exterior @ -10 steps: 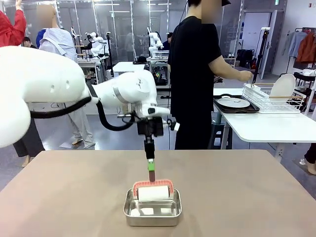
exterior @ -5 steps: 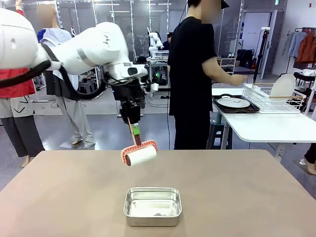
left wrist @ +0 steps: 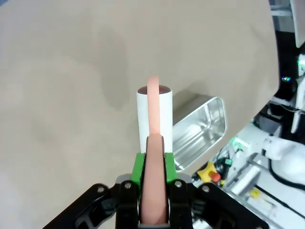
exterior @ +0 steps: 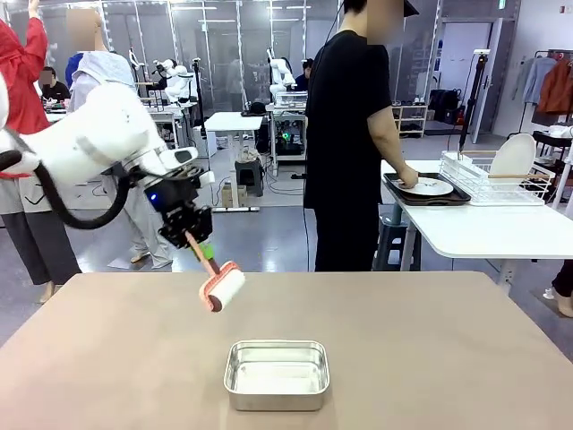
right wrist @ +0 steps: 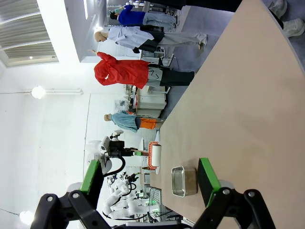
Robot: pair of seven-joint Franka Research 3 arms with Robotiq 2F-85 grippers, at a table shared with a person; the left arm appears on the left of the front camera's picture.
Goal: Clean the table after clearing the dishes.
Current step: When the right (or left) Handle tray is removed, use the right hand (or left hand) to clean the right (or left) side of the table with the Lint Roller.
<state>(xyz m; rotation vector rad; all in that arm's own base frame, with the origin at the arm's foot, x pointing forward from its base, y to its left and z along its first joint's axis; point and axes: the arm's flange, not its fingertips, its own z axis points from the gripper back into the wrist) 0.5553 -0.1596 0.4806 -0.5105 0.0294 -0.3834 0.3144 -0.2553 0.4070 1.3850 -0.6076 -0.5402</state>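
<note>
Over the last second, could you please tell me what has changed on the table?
The left end effector, shut on the lint roller, lifted it out of the steel pan and carried it toward the robot's left, above the table. The pan stayed put.

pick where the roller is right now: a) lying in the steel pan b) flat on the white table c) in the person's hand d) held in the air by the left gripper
d: the left gripper is shut on the handle of the roller, which hangs above the table, apart from the steel pan.
</note>
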